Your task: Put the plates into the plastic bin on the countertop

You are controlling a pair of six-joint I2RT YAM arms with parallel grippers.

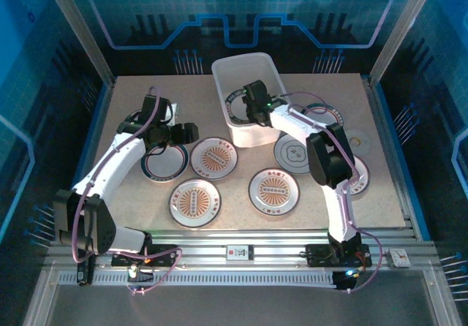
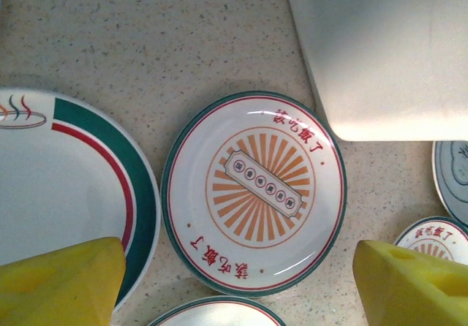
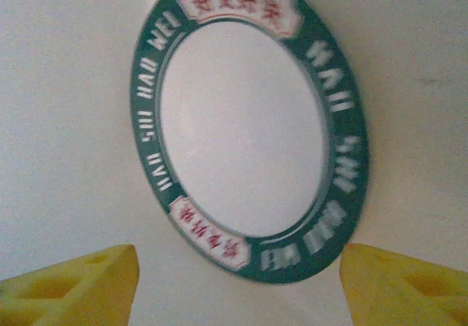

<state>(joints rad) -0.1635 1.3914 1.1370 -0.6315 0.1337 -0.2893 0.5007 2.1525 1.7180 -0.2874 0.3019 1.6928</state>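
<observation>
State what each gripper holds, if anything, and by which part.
Nothing is held. Right gripper: open above the dark-rimmed plate in the plastic bin. Left gripper: open above a sunburst plate on the countertop.

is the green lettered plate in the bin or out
In: the plate sits within the plastic bin walls, white plastic all around it.

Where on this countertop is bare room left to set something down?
Bare countertop left of the plastic bin, the far-right corner behind the lettered-rim plate, and the near-right corner. Crowded in front of the bin, where sunburst plates lie close together.
</observation>
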